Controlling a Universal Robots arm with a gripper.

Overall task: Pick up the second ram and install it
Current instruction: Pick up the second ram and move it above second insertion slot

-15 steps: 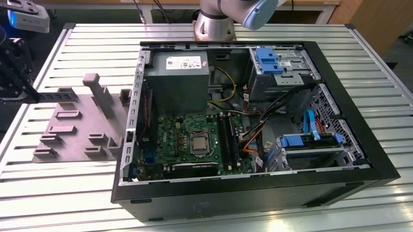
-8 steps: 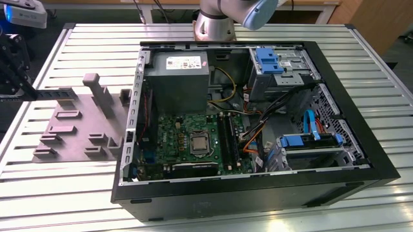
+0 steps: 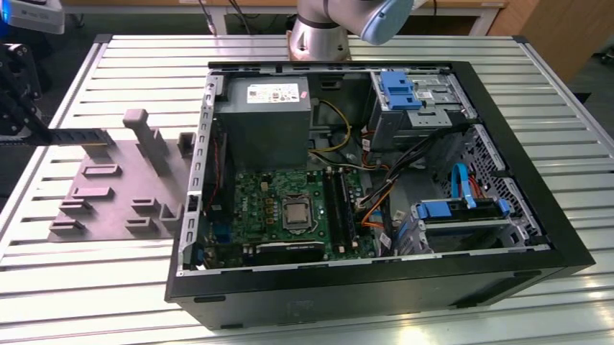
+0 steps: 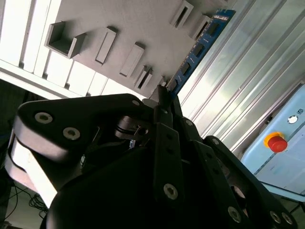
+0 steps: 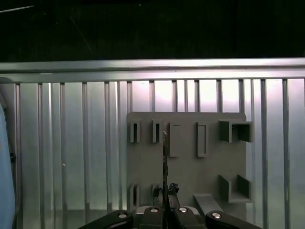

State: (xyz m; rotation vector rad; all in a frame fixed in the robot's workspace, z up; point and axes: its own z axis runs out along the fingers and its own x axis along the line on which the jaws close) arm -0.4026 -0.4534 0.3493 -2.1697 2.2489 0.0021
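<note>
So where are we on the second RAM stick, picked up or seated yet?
Done: the gripper is shut on the second ram, which looks lifted clear of the grey holder block. In hand: in the exterior view the stick hangs above that block, to the exterior view's left of the open PC case. Left: the install. The stick is well away from the motherboard.

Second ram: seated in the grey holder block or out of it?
Out: the end effector grips the second ram above the grey holder block, clear of its slots.
</note>
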